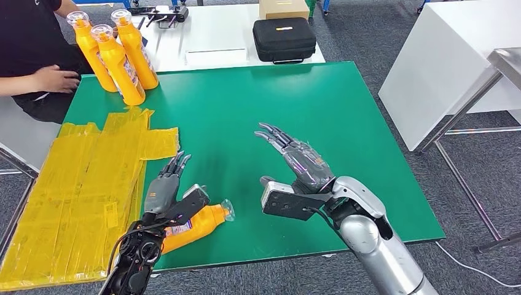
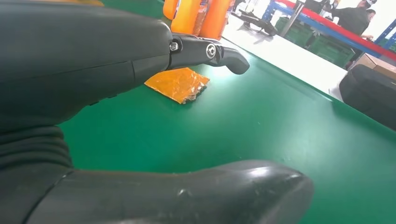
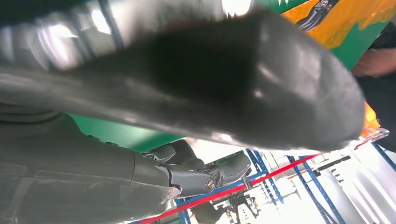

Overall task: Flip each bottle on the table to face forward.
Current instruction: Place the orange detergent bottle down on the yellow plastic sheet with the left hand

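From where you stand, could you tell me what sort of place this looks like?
Probably a robotics lab or test workshop rather than a home. A green work table stands on grey carpet, a black equipment case sits on a white table, and blue shelving racks line the room.

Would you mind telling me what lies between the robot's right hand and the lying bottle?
In the head view, just bare green table separates the right hand from the lying orange bottle, whose clear cap points toward that hand.
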